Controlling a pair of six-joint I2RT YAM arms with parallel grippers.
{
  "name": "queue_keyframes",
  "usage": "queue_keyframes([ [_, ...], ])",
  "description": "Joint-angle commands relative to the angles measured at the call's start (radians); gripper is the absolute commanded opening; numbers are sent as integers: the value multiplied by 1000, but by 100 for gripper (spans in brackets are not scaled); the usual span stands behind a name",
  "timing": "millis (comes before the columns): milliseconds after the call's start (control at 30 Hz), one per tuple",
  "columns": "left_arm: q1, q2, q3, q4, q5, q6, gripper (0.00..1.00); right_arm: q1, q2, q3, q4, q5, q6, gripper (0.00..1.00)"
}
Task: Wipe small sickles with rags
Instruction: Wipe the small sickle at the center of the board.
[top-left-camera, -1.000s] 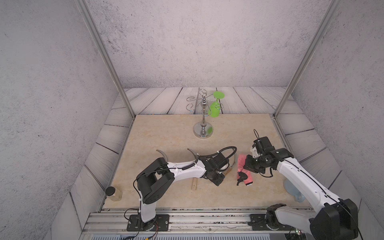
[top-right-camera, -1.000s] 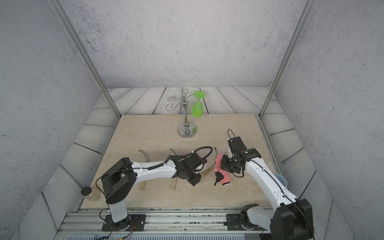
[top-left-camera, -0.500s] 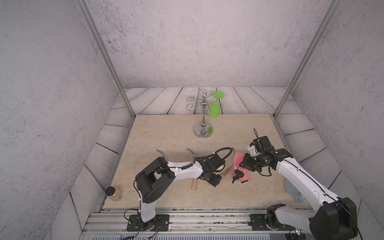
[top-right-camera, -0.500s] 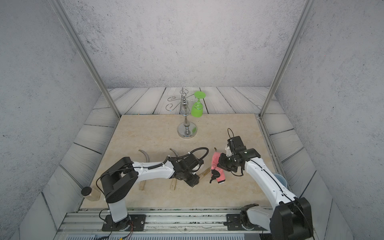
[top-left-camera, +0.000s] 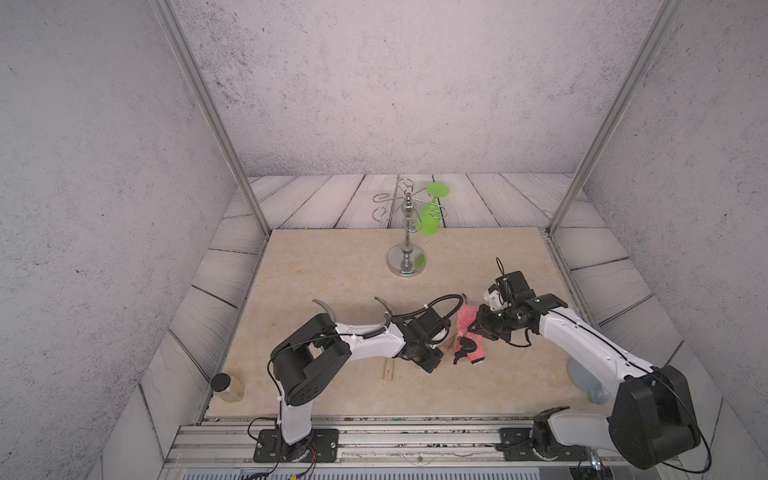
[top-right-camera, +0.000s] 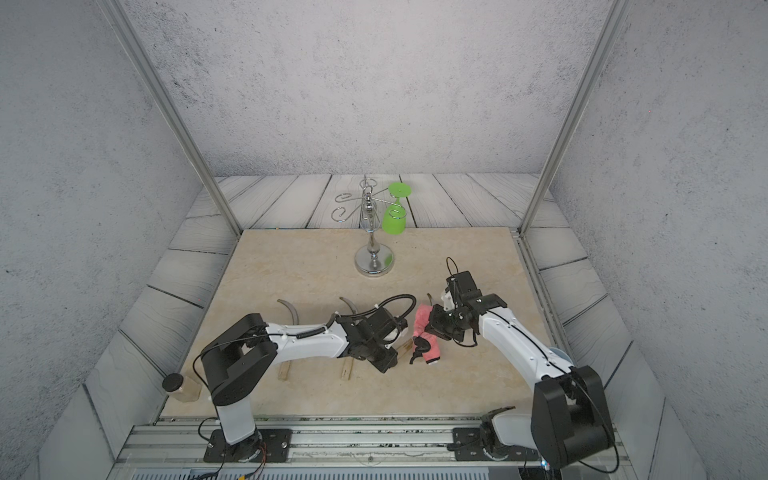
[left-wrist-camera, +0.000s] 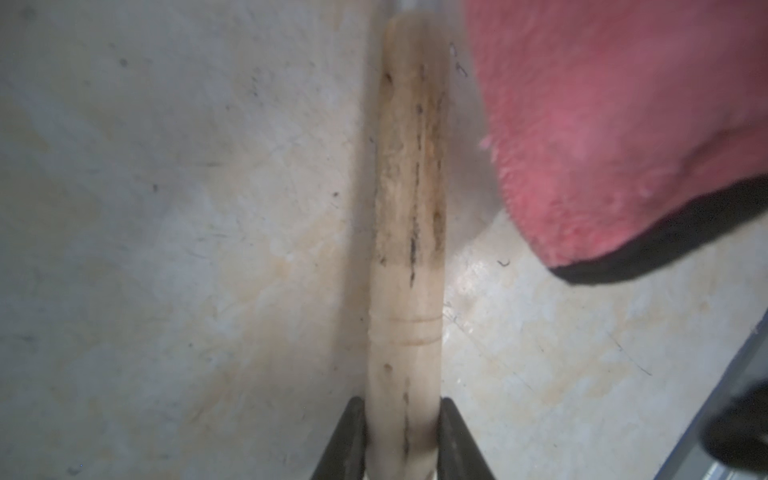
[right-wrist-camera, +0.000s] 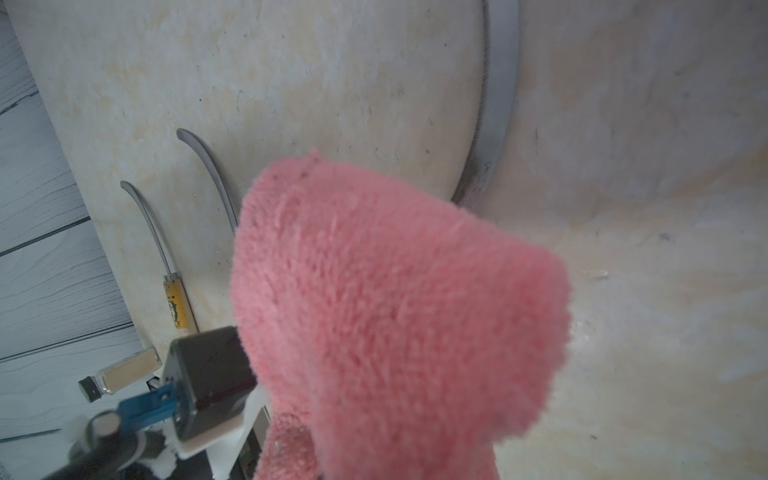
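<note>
My left gripper (left-wrist-camera: 401, 415) is shut on the pale wooden handle (left-wrist-camera: 409, 208) of one small sickle that lies on the beige mat; its fingers (left-wrist-camera: 345, 440) press both sides. In a top view this gripper (top-left-camera: 439, 347) sits low, mid-mat. That sickle's curved blade (right-wrist-camera: 498, 104) runs past the rag. My right gripper (top-left-camera: 473, 328) is shut on the pink rag (top-left-camera: 467, 318), which hangs just right of the handle, black strap (top-left-camera: 463, 347) dangling. Two other small sickles (top-right-camera: 291, 309) (top-right-camera: 351, 305) lie to the left, partly under my left arm.
A chrome wire-armed stand (top-left-camera: 407, 249) with a green goblet (top-left-camera: 430, 212) hanging on it stands at the back of the mat. A small black-capped jar (top-left-camera: 226, 384) sits at the front left corner. A pale blue dish (top-left-camera: 582, 374) lies under my right arm.
My right gripper has carried the rag leftward, closer to the left gripper and the held sickle. The left gripper has shifted slightly down.
</note>
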Motion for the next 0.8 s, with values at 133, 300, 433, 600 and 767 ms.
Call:
queue_keyframes([
  [133, 14, 10, -26, 24, 34, 4, 7, 0, 152, 20, 143, -36, 31, 10],
  [300, 15, 4, -35, 39, 37, -3, 6, 0, 270, 46, 173, -52, 34, 10],
  [433, 20, 4, -35, 50, 37, -20, 6, 2, 327, 66, 115, 11, 9, 10],
  [600, 28, 7, -21, 64, 35, -47, 5, 13, 326, 40, 71, 54, -7, 9],
  [767, 36, 26, 10, 74, 45, -63, 5, 76, 330, 13, 64, 75, 8, 9],
])
